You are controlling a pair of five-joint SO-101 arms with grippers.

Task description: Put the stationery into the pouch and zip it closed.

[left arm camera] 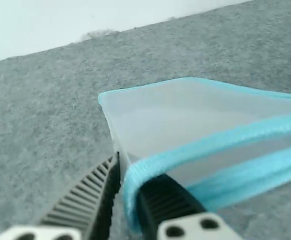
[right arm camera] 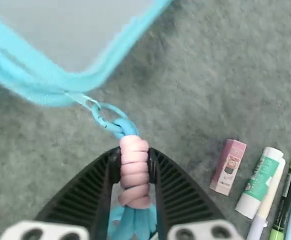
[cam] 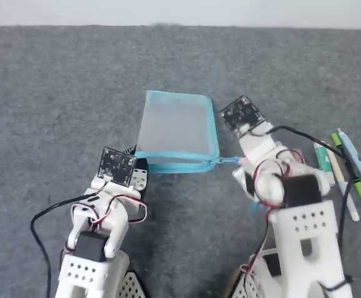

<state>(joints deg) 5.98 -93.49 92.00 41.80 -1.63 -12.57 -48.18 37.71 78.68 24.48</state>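
The right gripper (right arm camera: 134,156) is clamped tight on the pink zipper pull (right arm camera: 134,175). The left gripper (left arm camera: 129,176) pinches the pouch (left arm camera: 185,115) by its blue corner, mid-table (cam: 56,81). The stationery (cam: 345,167), including 1 pink eraser (right arm camera: 228,166), lies near the table's right edge.

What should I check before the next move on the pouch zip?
1. Left hand clamped on the pouch at its zip-edge corner: ok.
2. Right hand shut on the pink zip pull: ok.
3. Pull cord runs to the slider at the pouch's corner, no visible snag: ok.
4. Stationery inside the pouch: not ok. The eraser, glue stick and pens lie outside it.
5. Zip open wide enough to load: cannot tell.
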